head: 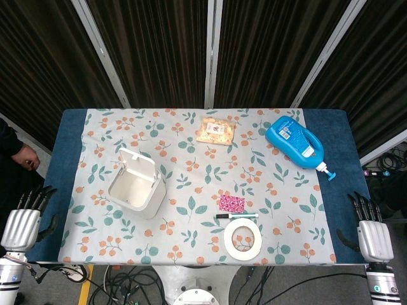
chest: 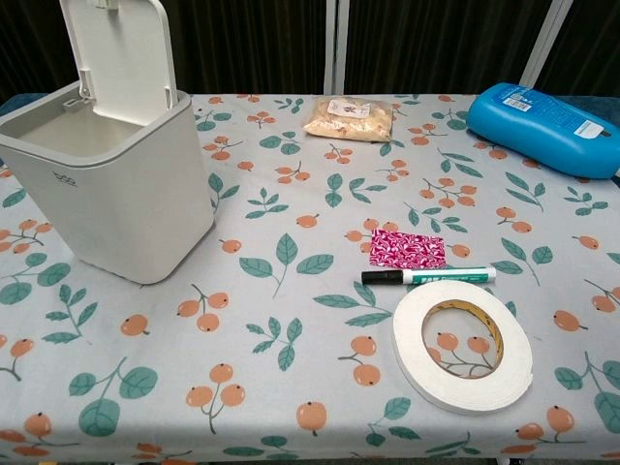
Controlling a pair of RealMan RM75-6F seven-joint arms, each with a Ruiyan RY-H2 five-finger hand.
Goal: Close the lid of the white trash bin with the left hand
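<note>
Currently the white trash bin stands on the left part of the counter, on the floral cloth, with its lid raised upright at the far edge and the interior exposed. The chest view shows the hinge and a small embossed mark on the bin's front wall, too small to read; neither hand appears there. The head view alone shows both hands. The left hand hangs off the counter's left edge, fingers straight and slightly apart, holding nothing. The right hand hangs off the right edge, likewise extended and unloaded. Right of the bin lie a pink patterned card, a marker and a tape roll. Farther back lie a snack packet and a blue pump bottle; its label text is illegible.
</note>
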